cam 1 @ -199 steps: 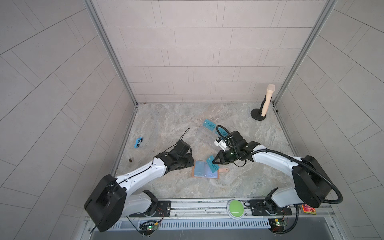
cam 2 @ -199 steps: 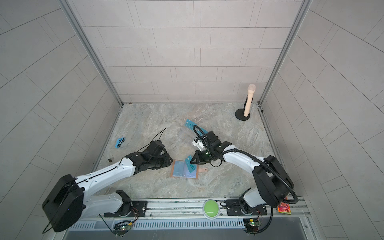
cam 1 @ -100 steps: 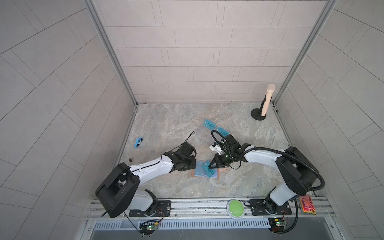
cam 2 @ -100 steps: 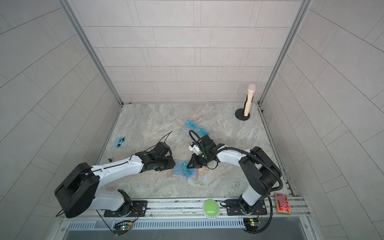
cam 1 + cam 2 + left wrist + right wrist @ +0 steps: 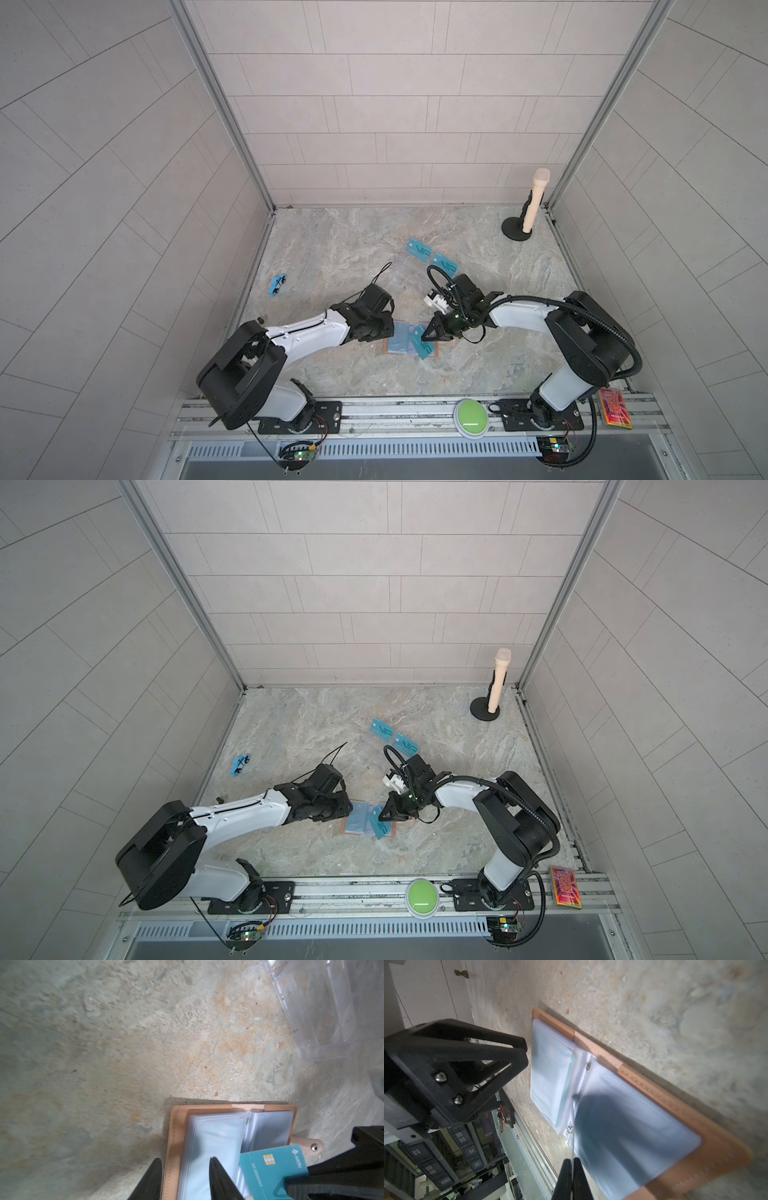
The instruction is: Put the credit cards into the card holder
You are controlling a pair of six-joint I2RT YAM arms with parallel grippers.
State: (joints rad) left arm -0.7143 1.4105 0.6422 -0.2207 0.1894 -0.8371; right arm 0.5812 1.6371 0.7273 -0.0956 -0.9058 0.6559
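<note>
- At 9 o'clock on the grey-beige marbled tabletop [image 5: 332, 249], a small blue toy car [image 5: 277, 285] lies alone, well apart from everything else.
- The left gripper [image 5: 184, 1160] reaches in from 8 o'clock. Its black fingers [image 5: 153, 1178] stand partly apart, astride the card holder's 9 o'clock edge, one over bare table and the other over the sleeves. They clamp nothing that can be made out.
- The card holder [image 5: 392, 347], a tan-pink leather-like wallet with pale-blue clear sleeves, lies opened flat just toward 6 o'clock from the table's middle. Its snap tab [image 5: 311, 1147] points to 3 o'clock.
- The right gripper [image 5: 424, 337], coming from 3 o'clock, is pinched tight on a teal-blue plastic card [image 5: 272, 1165] with a gold chip. The card slants over the holder's 3 o'clock half, one corner past the 6 o'clock edge. Whether its edge sits inside a sleeve cannot be told.
- A clear acrylic stand [image 5: 409, 272] sits at 12 o'clock from the holder. Two more teal-blue plastic cards [image 5: 418, 250] marked "VIP" lie at its far edge.
- A green round button [image 5: 471, 417] sits on the front rail at 6 o'clock.
- A beige microphone [image 5: 536, 195] stands upright on a black round base in the 1 o'clock corner.
- An orange-pink patterned slab [image 5: 614, 407] rests on the rail at 5 o'clock.
</note>
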